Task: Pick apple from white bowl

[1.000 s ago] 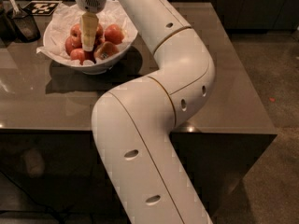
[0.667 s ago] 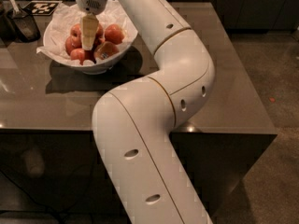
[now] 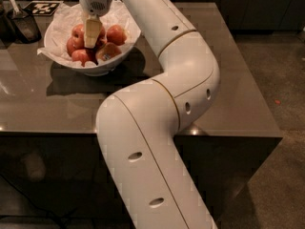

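Observation:
The white bowl stands at the back left of the dark table, lined with crumpled white paper. Several red apples lie in it, among them one at the right, one at the front and one at the left. My gripper hangs from the white arm at a slant down into the bowl, its tip among the middle apples and hiding what lies right under it.
A small dark container with a scoop stands left of the bowl. A black-and-white marker card lies behind it. My arm's large white links cross the table's middle and front edge. The floor lies to the right.

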`<state>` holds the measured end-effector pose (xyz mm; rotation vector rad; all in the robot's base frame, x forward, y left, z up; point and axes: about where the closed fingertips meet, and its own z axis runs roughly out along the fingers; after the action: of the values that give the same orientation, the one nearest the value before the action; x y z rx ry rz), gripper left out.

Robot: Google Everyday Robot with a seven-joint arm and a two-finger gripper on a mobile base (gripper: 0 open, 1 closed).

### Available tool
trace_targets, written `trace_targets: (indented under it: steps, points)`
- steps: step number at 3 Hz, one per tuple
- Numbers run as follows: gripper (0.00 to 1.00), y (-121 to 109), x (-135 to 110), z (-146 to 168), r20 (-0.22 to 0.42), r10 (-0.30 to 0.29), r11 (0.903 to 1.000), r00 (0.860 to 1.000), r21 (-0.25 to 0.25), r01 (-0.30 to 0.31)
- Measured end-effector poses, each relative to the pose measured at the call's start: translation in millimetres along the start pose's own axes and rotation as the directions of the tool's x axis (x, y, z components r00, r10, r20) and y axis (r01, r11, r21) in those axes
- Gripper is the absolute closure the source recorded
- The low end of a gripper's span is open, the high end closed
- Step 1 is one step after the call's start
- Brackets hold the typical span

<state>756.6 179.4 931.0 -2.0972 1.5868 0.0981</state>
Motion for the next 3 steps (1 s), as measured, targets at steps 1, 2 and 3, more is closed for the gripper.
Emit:
trace_targets:
  steps: [1,2,3]
  points:
    - [0.14,1.6,0.1,0.9,0.005,-0.009,0.9999,1.0,-0.008,0.009]
    - [0.0,4.4,-0.6,3.9,0.013,-0.02,0.9995,1.0,-0.023,0.021]
    - [0.13,5.3,-0.8,5.8,0.017,-0.027,0.9992,0.999,-0.03,0.028]
